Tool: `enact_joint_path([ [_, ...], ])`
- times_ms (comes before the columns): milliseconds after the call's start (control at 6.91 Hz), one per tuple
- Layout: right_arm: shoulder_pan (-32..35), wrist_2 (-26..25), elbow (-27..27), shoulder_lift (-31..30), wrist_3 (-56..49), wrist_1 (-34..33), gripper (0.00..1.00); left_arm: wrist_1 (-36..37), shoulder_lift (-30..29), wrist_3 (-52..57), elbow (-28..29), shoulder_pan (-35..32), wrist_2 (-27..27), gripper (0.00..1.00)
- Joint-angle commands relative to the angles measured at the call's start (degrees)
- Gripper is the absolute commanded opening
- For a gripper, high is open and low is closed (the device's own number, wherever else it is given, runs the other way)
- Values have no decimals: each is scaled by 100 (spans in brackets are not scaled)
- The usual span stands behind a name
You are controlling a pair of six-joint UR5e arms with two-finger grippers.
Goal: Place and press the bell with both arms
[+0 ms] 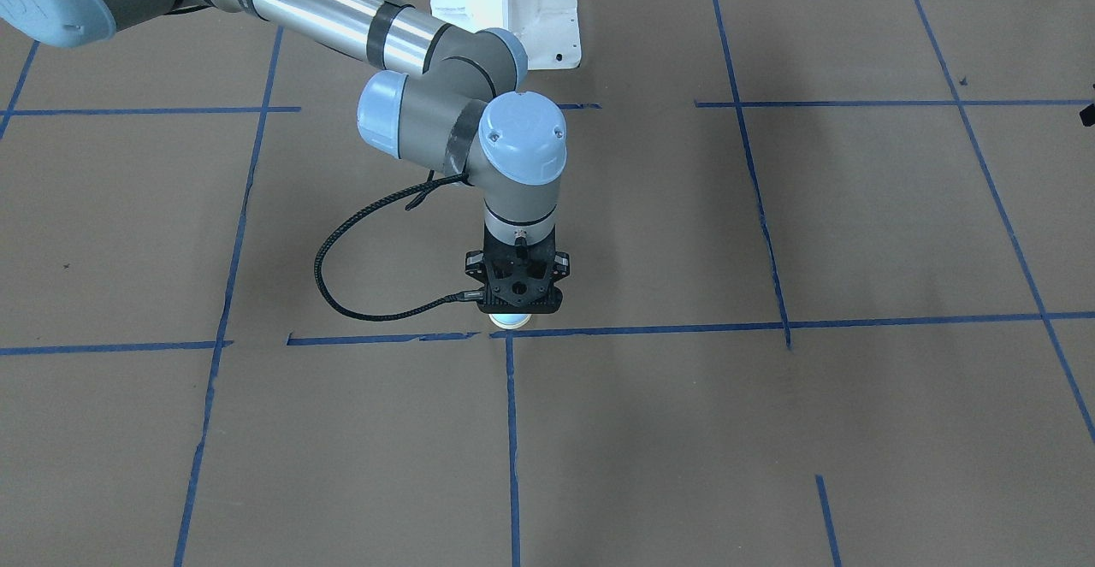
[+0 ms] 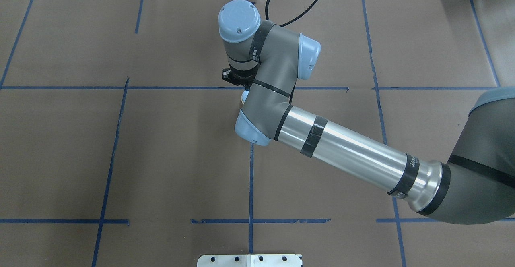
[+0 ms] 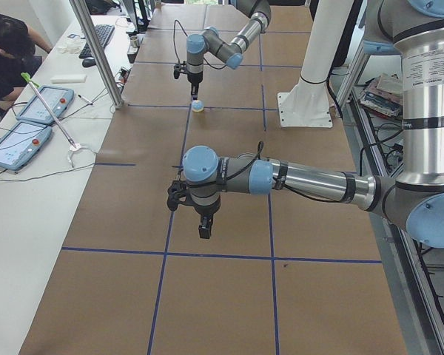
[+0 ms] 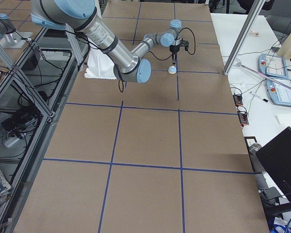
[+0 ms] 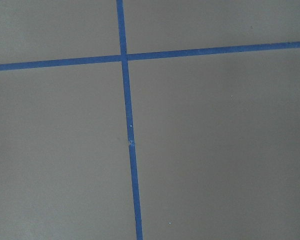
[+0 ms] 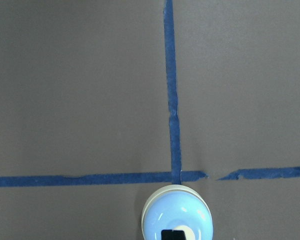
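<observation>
- bell [image 6: 176, 214] already sits on the counter [image 1: 770, 430]; placing looks done
- right tool [image 6: 172, 234] narrow, empty, tip over the button; press likely in progress
- left tool [image 3: 205, 225] well apart; cannot tell its width

Bright, even light; soft shadows beside the right arm [image 1: 325, 7].

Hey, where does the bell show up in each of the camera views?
Front-facing: the bell is just left of centre, partly hidden.
Overhead: above centre, only a sliver of the bell shows.
Exterior left: upper middle, far down the table.
Exterior right: upper middle.
Left wrist: not in it.
Right wrist: bottom edge, centre.
Shared landmark: the blue tape cross right beside it.
</observation>
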Motion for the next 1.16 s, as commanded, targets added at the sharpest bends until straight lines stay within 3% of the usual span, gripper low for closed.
enact_joint_path([
  [0,413,530,102,-51,-243,-176,1,0,3,39,72,0,23,100],
  [289,966,952,311,-654,-1294,-167,3,-9,82,56,142,0,103,100],
  [434,1221,980,757,-1188,-1952,-176,6,-9,91,57,142,0,103,100],
  [579,1493,1136,1135,-1803,-2585,-167,14,-9,91,57,142,0,111,100],
  [724,1879,1416,1348,-2261,-3235,-176,27,-9,91,57,134,0,181,100],
  [1013,2478,1603,1839,-3044,-3663,-167,100,-9,91,57,134,0,191,100],
])
